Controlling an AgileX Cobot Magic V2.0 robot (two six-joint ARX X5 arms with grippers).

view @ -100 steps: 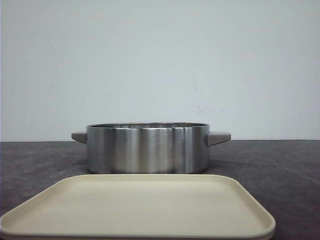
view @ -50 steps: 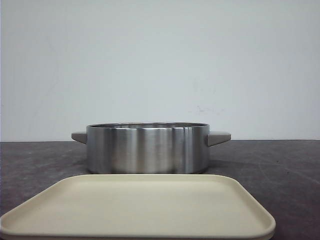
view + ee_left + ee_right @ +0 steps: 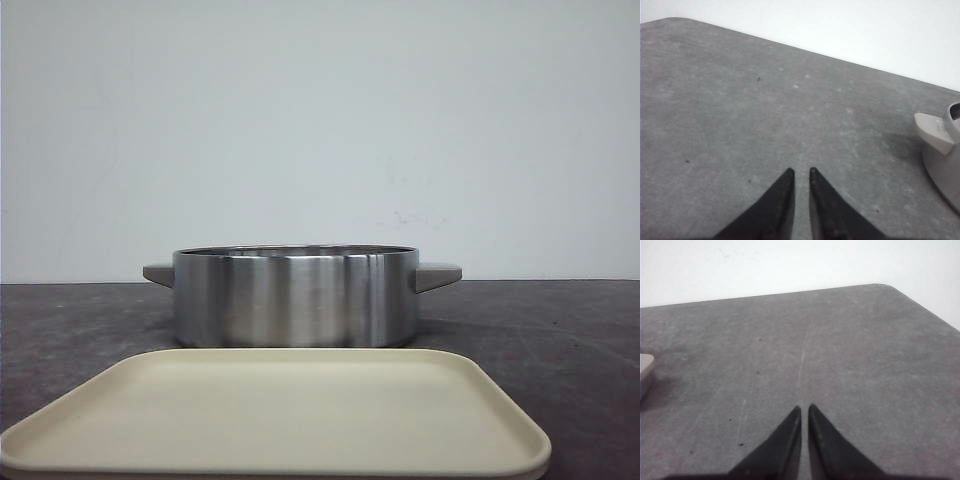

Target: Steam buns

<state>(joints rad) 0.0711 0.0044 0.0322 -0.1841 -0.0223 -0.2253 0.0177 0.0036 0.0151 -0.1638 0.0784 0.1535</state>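
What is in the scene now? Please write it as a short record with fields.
pot: steel pot with two grey handles, standing on the table behind the tray; inside hidden in the front view
tray: cream tray, nearest the camera, nothing on it
buns: none visible in any view
table: dark grey table
left tool: left tool over bare table, nearly closed, holding nothing; a pot handle is off to one side
right tool: right tool over bare table, nearly closed, holding nothing
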